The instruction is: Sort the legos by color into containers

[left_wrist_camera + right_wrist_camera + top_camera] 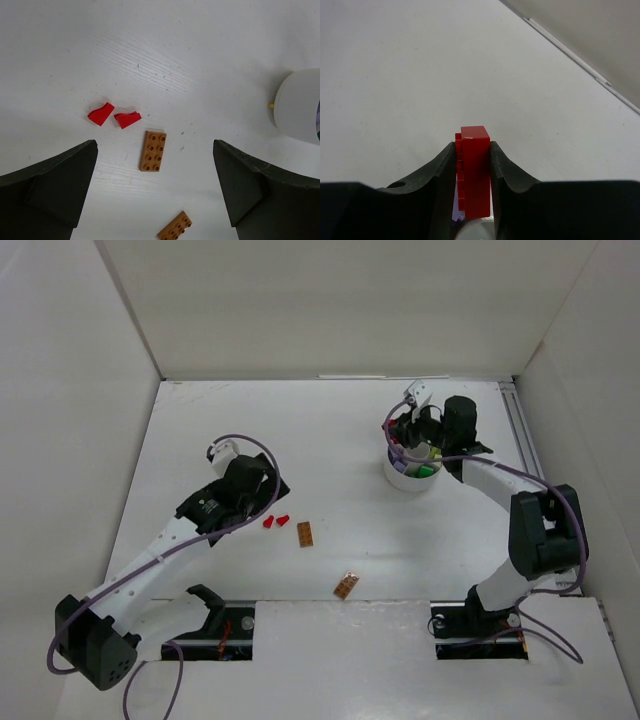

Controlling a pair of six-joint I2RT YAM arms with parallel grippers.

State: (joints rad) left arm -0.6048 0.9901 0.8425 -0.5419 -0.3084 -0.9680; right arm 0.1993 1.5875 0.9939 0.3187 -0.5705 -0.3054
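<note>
Presently, my right pincer point(472, 148) is clamped on a red brick point(475, 172). The brick stands on end between the two fingers, its studded side facing the left finger and its top rising clear above both tips. In the top view this pincer point(408, 436) hangs over the far left part of the dish point(400, 481), which sits on the right half of the table point(330, 430). A green piece point(426, 471) lies inside the dish on its right side. The other contents are too small to sort by compartment. In the right wrist view a white curve shows at the bottom edge, directly under the brick.

My left pincer point(155, 143) is apart, its fingers spread wide, and it holds nothing. It hovers above the loose pieces near the table's middle.

Loose pieces noted, all flat on the table:
- Two red wedges point(101, 113) point(128, 119), just beside each other but not touching, ahead of my left finger.
- A brown plate point(153, 150), studs up, near the right-hand wedge and apart from it, between my open fingers.
- A second brown plate point(175, 227), studs up, set at an angle, well apart from the first and nearer my base.

From the left wrist the dish point(297, 107) shows at the right edge, well apart from all four loose pieces.
</note>
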